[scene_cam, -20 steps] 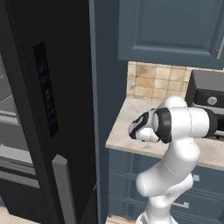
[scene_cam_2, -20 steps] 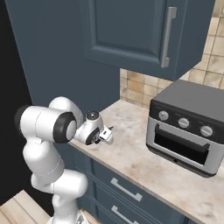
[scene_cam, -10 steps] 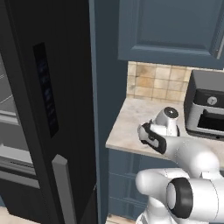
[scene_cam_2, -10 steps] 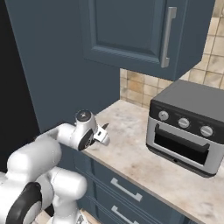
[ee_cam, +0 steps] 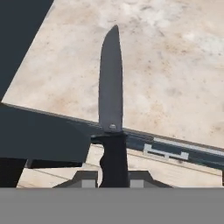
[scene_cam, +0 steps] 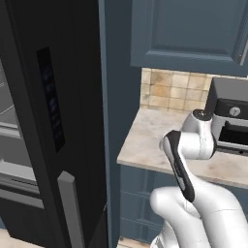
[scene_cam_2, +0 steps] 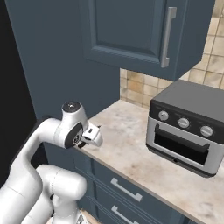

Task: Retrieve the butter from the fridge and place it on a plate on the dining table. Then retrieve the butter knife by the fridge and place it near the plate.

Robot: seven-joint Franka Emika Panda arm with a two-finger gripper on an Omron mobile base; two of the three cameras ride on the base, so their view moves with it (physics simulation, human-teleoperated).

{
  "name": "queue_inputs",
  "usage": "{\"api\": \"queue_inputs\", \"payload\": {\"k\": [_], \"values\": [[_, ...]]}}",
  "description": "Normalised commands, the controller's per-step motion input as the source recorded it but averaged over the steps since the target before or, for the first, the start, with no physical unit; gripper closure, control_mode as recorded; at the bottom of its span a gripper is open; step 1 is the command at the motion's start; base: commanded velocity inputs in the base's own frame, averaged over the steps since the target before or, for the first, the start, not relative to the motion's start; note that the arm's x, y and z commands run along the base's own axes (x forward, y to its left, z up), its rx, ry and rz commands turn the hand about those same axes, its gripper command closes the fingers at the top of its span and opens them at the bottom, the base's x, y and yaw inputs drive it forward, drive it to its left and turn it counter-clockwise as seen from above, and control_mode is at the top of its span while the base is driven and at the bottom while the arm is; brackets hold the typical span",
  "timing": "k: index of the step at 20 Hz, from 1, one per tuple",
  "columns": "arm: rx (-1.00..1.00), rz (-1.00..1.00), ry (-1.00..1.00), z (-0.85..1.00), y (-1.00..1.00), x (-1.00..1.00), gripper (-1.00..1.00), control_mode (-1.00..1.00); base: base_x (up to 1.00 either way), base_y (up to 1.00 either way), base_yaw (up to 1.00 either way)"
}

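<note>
Hand: our hand [ee_cam: 113, 181] is pressed together on the handle of the butter knife [ee_cam: 111, 109]; in the right base view we see the hand [scene_cam_2: 92, 136] at the near left edge of the worktop [scene_cam_2: 144, 153].
Butter knife: it is pinched by its dark handle at the bottom of the hand view, and the blade points away from us, out over the marbled worktop [ee_cam: 175, 65]. It looks lifted clear of the stone, though we cannot tell by how much.
How it handles: we judge it light, stiff and thin, with a smooth blade that could slip or swivel between the fingers if the pinch is off centre. The thicker handle, just behind the blade, is the right place to hold, and that is where we have it.
Arm: it bends low in front of the worktop [scene_cam: 145, 140], with the wrist near the left corner.
Surroundings: the black fridge [scene_cam: 53, 121] stands to the left with its door open; a toaster oven [scene_cam_2: 188, 127] sits on the right of the worktop, well apart from the hand; blue-grey drawers [scene_cam_2: 127, 192] lie below and a wall cupboard [scene_cam_2: 131, 30] hangs above.
Step in hand: we judge the knife picked up, with the carry to the dining table left to do.
</note>
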Motion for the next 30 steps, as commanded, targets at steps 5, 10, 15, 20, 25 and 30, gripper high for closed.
{"api": "queue_inputs", "payload": {"k": [5,10,15,20,25,30], "values": [[0.00,0.13,0.16,0.58,0.00,-0.50,1.00,-1.00,0.00,0.00,0.00],[-0.03,0.19,0.00,0.25,0.00,-0.50,1.00,-1.00,0.00,0.00,0.00],[0.00,0.09,0.00,0.02,0.00,-0.14,1.00,-1.00,0.00,0.00,0.00],[0.00,0.00,0.00,0.00,0.00,0.00,1.00,-1.00,0.00,0.00,0.00],[0.00,0.00,0.00,0.00,0.07,-0.08,1.00,1.00,-0.08,0.04,0.00],[0.00,0.00,0.00,0.00,0.00,0.00,1.00,1.00,-0.62,0.20,0.00]]}}
